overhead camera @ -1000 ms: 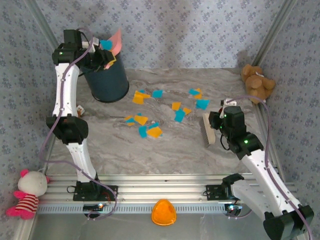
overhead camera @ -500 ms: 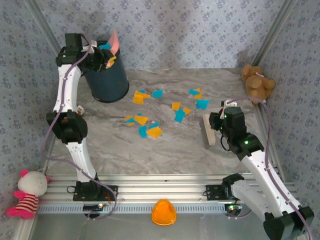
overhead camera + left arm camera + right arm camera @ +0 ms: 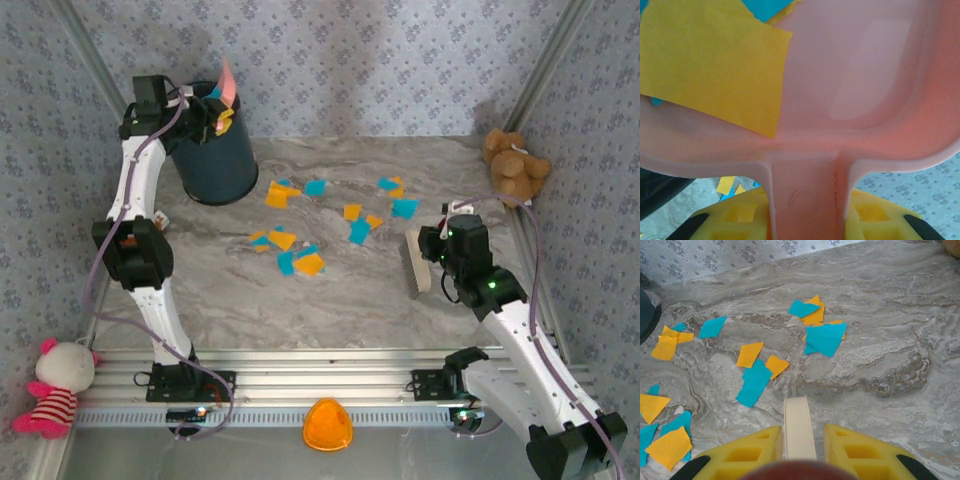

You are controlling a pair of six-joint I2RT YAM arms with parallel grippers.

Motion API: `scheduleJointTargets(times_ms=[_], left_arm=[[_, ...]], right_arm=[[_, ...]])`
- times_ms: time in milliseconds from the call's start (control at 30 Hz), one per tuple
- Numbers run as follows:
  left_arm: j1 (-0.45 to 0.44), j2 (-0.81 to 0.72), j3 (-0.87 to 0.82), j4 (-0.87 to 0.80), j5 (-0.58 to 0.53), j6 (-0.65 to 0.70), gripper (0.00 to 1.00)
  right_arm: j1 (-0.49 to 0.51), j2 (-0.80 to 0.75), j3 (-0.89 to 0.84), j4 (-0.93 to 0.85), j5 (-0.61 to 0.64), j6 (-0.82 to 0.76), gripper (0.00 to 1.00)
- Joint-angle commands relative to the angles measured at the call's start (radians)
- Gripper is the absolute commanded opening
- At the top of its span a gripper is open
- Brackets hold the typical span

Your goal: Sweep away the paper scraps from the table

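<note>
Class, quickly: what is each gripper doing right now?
Left gripper: closed on the pink dustpan handle.
Right gripper: closed on the brush.

A dark blue bin [image 3: 215, 160] stands upright at the far left. A pink dustpan [image 3: 231, 80] is tilted above its mouth, one corner pointing up; seen close from the left wrist, the dustpan's [image 3: 855, 75] shallow tray and narrow handle are a smooth pale pink. At the right a brush [image 3: 413, 262] with a pale wooden back stands bristles down. A brown teddy bear [image 3: 512, 167] sits in the far right corner. A white plush toy [image 3: 55, 388] in pink stripes sits near left, beside the ribbed metal rails [image 3: 320, 375]. An orange dome [image 3: 328, 425] lies near centre. Floral wallpaper [image 3: 380, 60] covers the walls.
</note>
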Motion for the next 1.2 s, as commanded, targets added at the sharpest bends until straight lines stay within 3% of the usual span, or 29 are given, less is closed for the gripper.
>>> scheduleJointTargets(times_ms=[0, 167, 1167], left_arm=[[0.006, -0.090, -0.034, 0.142, 0.032, -0.093, 0.00], [0.008, -0.137, -0.148, 0.296, 0.036, -0.196, 0.00], [0.012, -0.231, -0.470, 0.841, 0.005, -0.638, 0.00]], right_arm=[[-0.006, -0.019, -0.001, -0.002, -0.007, 0.014, 0.00], [-0.008, -0.018, -0.009, 0.004, -0.011, 0.014, 0.00], [-0.014, -0.009, -0.020, 0.009, -0.025, 0.019, 0.00]])
